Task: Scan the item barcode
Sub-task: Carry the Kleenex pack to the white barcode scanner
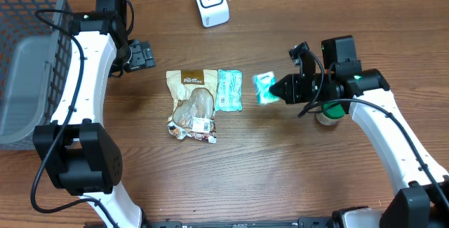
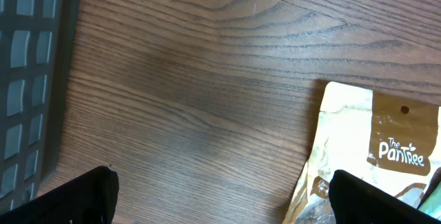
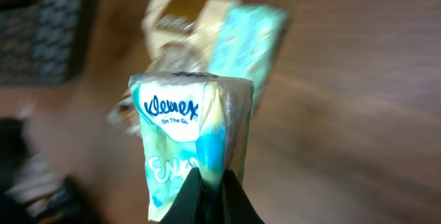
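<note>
Teal tissue pack (image 1: 264, 88), right hand (image 1: 276, 90) clamped on it — left hand (image 1: 149, 55) splayed

- table (image 1: 280, 172): brown wood with visible grain, smooth, low sheen.
- tissue pack (image 3: 186, 141): thin plastic film wrap, glossy, lightly creased.
- pouch (image 1: 191, 102): tan upper part looks like paper, matt; lower part shiny and crinkled.
- teal pack (image 1: 229, 90): glossy film.
- basket (image 1: 28, 66): grey plastic mesh, matt.
- scanner (image 1: 210, 2): white moulded plastic, smooth.
- left tool (image 1: 149, 55), right tool (image 3: 207, 189): black, matt.
- arm shells (image 1: 91, 66): white, smooth, plastic-looking.
</note>
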